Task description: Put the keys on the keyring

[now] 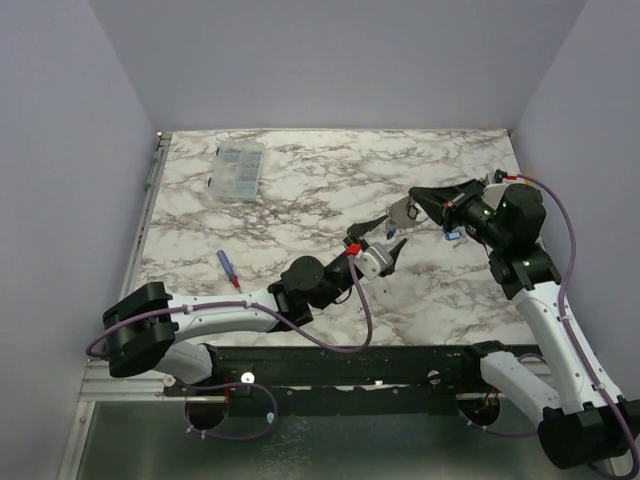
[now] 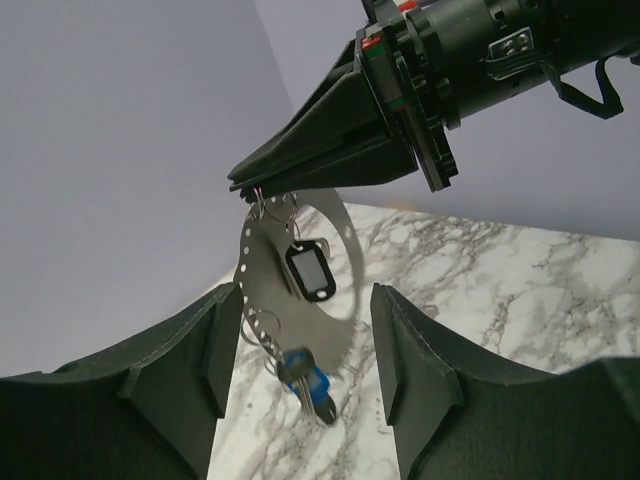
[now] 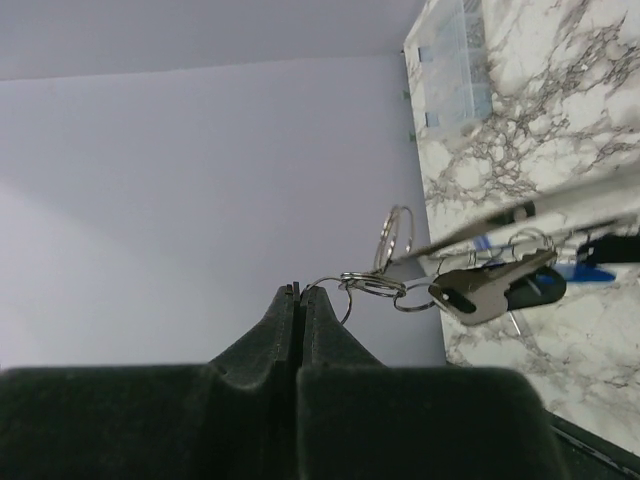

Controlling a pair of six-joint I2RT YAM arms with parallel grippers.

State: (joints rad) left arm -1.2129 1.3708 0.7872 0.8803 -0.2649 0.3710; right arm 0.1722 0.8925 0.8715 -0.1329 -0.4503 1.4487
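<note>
Black right gripper, jaws pressed together on the top edge of the keyring, a flat grey ring with a dotted rim hanging in the air above the marble table. Small wire loops by the pinch carry a dark-headed key, and a blue-headed key dangles at the ring's lower edge. Left gripper, jaws apart and holding nothing, sits just below the ring; farther off on the table lie a clear compartment box and a small blue and red tool.
</note>
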